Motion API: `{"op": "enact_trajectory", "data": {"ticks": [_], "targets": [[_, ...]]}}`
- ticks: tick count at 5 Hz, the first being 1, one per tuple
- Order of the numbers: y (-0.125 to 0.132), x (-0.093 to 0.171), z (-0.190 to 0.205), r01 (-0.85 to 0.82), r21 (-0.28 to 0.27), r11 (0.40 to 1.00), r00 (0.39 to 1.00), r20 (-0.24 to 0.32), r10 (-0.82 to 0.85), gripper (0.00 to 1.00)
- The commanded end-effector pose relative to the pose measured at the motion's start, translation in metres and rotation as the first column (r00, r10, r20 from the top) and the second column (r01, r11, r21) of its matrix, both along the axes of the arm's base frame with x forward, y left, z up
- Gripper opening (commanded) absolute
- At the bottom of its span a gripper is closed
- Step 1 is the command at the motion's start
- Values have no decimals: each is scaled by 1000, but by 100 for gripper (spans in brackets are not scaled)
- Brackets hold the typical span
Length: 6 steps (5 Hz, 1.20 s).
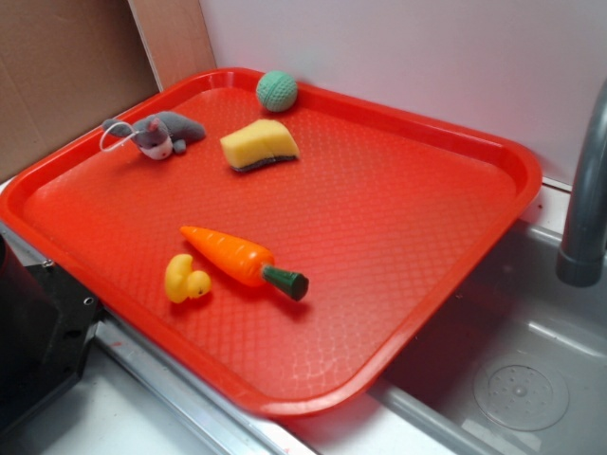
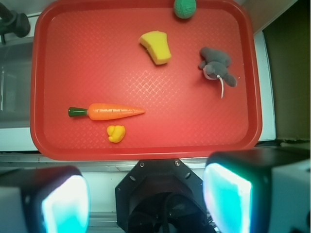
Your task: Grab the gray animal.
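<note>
Wrist view: small gray plush mouse point(image 2: 216, 64) lies on the red plastic tray point(image 2: 146, 145), face toward the gripper point(image 2: 146, 194), whose fingers point(image 2: 227, 194) are spread, empty.

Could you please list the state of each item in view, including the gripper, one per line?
gray animal: lying on the tray, untouched.
yellow rubber duck: on its side, next to the carrot.
carrot: lying flat.
sponge wedge: resting on the tray.
green ball: against the tray rim.
red tray: overhanging the sink.
gripper: open, holding nothing.
</note>
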<state>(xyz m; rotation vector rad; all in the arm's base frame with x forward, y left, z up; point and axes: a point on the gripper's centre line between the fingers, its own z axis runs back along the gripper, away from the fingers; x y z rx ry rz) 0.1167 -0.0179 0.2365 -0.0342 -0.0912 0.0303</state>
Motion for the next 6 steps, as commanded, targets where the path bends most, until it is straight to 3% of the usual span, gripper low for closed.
{"op": "enact_trajectory", "data": {"ticks": [1,3,4,5,6], "targets": [[0,0,0,0,0,1000,1000,0,0,100],[5,8,0,-54,-13,998,998,27,54,100],[16,14,-4,-176,-38,984,982,61,178,100],[39,24,-14,-379,-113,918,911,127,392,100],[58,32,-24,-515,-151,843,827,171,536,100]]}}
